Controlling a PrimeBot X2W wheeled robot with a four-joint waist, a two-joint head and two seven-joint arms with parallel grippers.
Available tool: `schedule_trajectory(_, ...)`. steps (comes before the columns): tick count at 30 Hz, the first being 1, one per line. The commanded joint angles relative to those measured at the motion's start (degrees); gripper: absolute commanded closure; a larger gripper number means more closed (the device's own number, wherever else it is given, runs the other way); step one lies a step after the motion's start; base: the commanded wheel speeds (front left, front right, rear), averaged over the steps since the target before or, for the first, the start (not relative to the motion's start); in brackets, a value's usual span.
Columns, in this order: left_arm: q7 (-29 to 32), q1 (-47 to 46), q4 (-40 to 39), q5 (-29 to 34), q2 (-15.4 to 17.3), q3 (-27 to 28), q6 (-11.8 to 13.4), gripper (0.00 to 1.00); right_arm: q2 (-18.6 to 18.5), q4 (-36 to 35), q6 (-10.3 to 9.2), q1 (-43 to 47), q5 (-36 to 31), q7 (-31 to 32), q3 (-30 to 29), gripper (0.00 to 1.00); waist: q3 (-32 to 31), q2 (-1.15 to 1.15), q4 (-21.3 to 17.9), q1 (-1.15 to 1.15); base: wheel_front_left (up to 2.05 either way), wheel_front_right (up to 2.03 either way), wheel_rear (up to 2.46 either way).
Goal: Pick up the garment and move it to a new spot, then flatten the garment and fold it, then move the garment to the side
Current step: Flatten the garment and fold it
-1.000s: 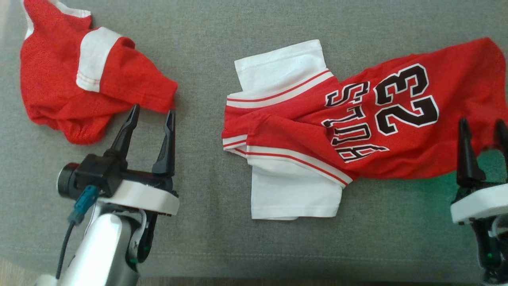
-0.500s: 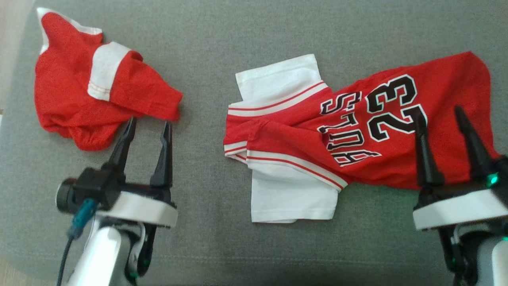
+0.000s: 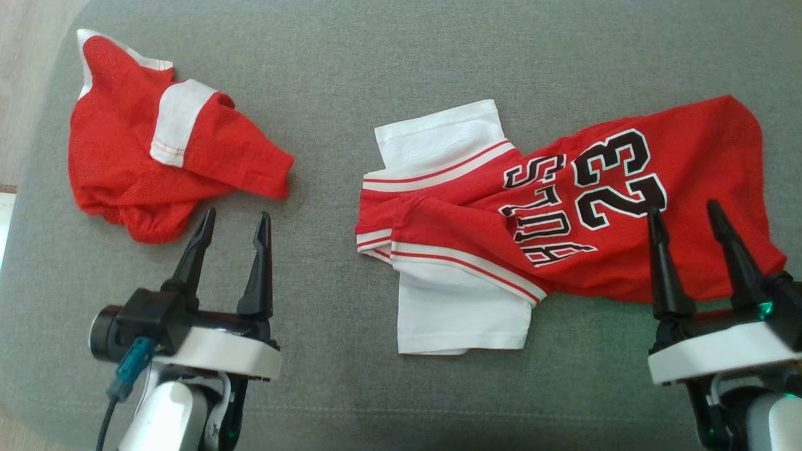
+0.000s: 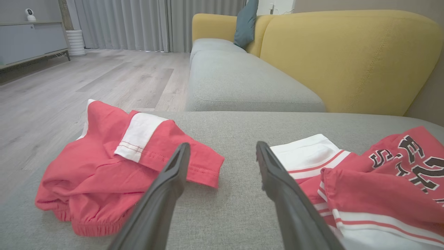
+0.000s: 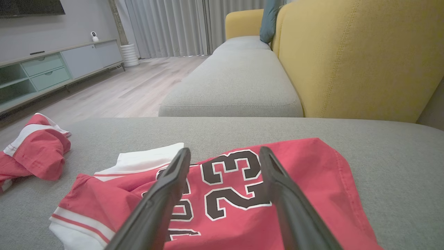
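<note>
**Right arm brought in over the jersey; nothing gripped yet**

Camera motion first: a slide of the whole head view since a second ago, not to be read as cloth moving. Beyond that, one real change. Right gripper (image 3: 682, 208) brought inward from the 3 o'clock edge, now poised at 4 o'clock over the hem end of the red short-sleeved jersey with white sleeves and black "23" lettering (image 3: 463, 225). Fingers spread wide, seemingly just above the fabric, pinching nothing. Left gripper (image 3: 237, 213) at 8 o'clock, likewise spread and empty, little shifted against the cloth near it.

Stretched over the grey upholstered seat (image 3: 401, 56) from centre to 3 o'clock: the jersey, rumpled, one white sleeve toward 12, the other toward 6. Probably the pick-up step, not yet begun; flattening, folding and moving aside all ahead.

Near the left fingertips, toward 10 o'clock: a crumpled red garment with a white band and gathered elastic edge (image 3: 125, 169), apart from the jersey, bare seat between. Likely to crowd any new spot chosen on that side. No certainty over the intended garment; jersey judged likelier from the right arm's approach.

Far off at 12 in the wrist views: yellow sofa backrest (image 5: 360, 59), teal cushion (image 4: 245, 22), pale wood floor (image 4: 86, 80).
</note>
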Motion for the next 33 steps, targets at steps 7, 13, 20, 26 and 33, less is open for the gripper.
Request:
schedule_trajectory(7,1.9,-1.6,-3.0,0.2,1.6,-1.0,-2.0,0.00,-0.4,-1.4,-0.04,-1.7,0.8,-0.3,0.9,0.00,0.3,0.00,-0.1,0.00,0.00,0.00,0.00)
schedule_trajectory(13,10.5,-0.8,-1.5,-2.3,0.3,-8.3,-7.5,0.00,-0.4,-1.1,-0.04,-0.5,1.4,0.2,0.6,0.00,0.9,0.00,-0.8,0.00,0.00,0.00,0.00)
schedule_trajectory(20,20.5,-0.5,2.1,-5.4,-0.5,-15.0,-11.4,0.00,-0.4,-1.1,-0.04,-0.9,1.9,0.3,0.5,0.00,2.0,0.00,-2.1,0.00,0.00,0.00,0.00)
schedule_trajectory(26,24.1,-1.7,7.0,-5.9,-0.8,-16.6,-11.4,0.00,-0.4,-1.3,-0.04,-1.3,2.2,0.0,0.6,0.00,3.2,0.00,-3.5,0.00,0.00,0.00,0.00)
schedule_trajectory(33,24.1,-3.0,9.7,-6.0,-1.5,-16.5,-10.9,0.00,-0.4,-1.5,-0.04,-1.3,2.2,0.0,0.2,0.00,3.9,0.00,-3.9,0.00,0.00,0.00,0.00)
